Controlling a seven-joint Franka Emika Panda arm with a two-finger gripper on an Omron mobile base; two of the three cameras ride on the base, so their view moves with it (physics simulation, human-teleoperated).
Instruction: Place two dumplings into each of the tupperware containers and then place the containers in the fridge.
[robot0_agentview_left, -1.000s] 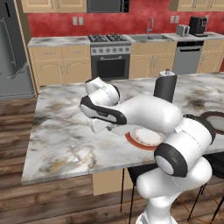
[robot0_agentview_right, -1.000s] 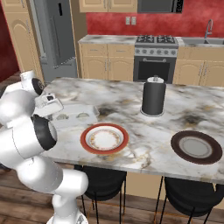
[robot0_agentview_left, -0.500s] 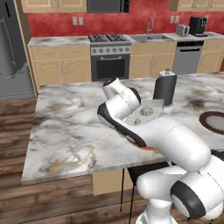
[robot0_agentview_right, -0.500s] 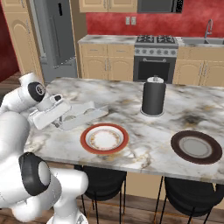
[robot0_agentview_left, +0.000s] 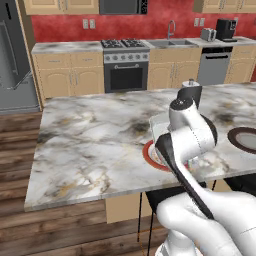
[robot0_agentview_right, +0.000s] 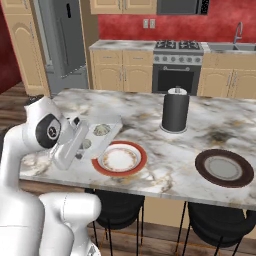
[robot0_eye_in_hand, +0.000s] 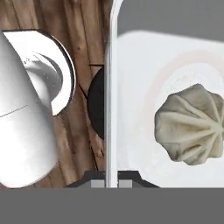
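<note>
even, bright rendered light all around me; soft shadows under the plate (robot0_agentview_right: 120, 159) and canister (robot0_agentview_right: 175, 110); my hand view is crisp, no glare.

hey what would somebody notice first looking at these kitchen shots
The white arm's gripper is shut on the rim of the translucent white container, holding it above the red-rimmed plate at the marble island's near edge. Two pleated dumplings sit inside; a black canister stands beyond.

White arm (robot0_agentview_left: 187, 135) over red-rimmed plate (robot0_agentview_left: 149, 156) on marble island (robot0_agentview_left: 95, 145)
</note>
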